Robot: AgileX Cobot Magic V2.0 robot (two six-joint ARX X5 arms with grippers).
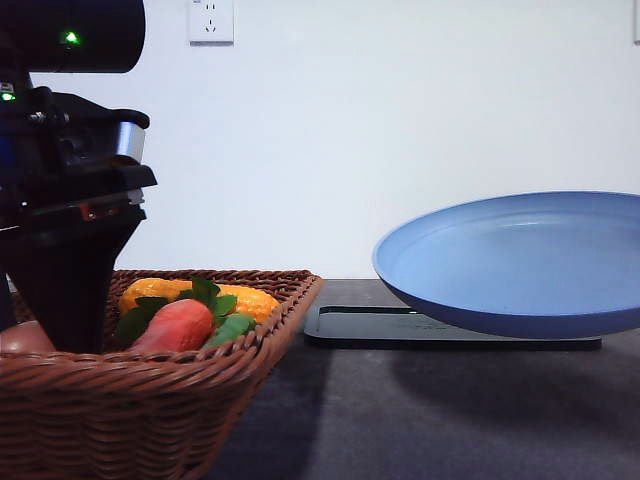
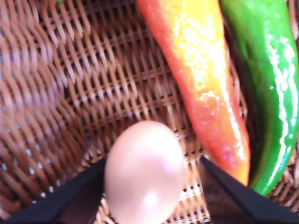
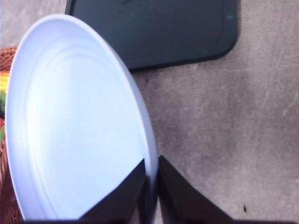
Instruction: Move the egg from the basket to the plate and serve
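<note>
Left gripper (image 2: 145,186), left wrist view: fingers spread, one dark tip on each side of the egg (image 2: 144,173). Small gaps show between tips and shell; contact cannot be confirmed. Egg sits low centre of frame, pale pink, on the woven floor of the basket (image 2: 70,93). Just past it, upper right of frame, an orange-yellow pepper (image 2: 201,79) lies lengthwise with a green pepper (image 2: 266,88) touching its far side.

Front view: left arm (image 1: 70,200) fills the upper left, dark body reaching down into the basket (image 1: 150,410) at lower left. A rounded pinkish shape at the left edge beside the arm may be the egg; too little shows to be sure. An orange-red carrot-like toy (image 1: 175,325) with green leaves rests against the near rim.

Right gripper (image 3: 152,186), right wrist view: fingers pressed together on the rim of the plate (image 3: 70,121), pinching its edge at lower centre. Plate is tilted on edge here. Front view: plate (image 1: 520,265) at right, held above the dark table (image 1: 420,420), slightly tilted. Black tray (image 1: 400,328) lies flat beneath and behind it.
</note>
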